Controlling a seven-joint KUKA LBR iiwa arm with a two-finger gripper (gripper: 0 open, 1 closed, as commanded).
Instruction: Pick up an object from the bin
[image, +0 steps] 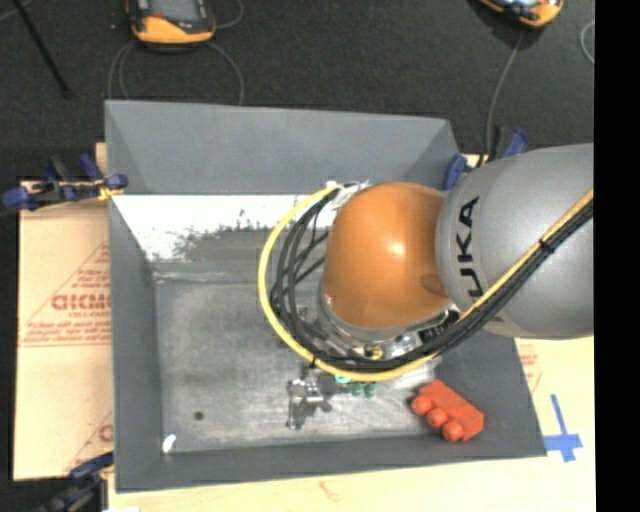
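My gripper (300, 405) pokes out from under the orange wrist cover, low over the bin's front middle floor. Nothing shows between its fingertips. A red-orange toy block (447, 411) with round studs lies to its right, near the bin's front right corner, well apart from the gripper. A small white scrap (169, 442) lies in the front left corner.
The arm and its orange cover with looped cables hang over the bin's middle and right, hiding the floor beneath. The left half of the bin floor is bare scuffed metal. Sloped walls ring the bin.
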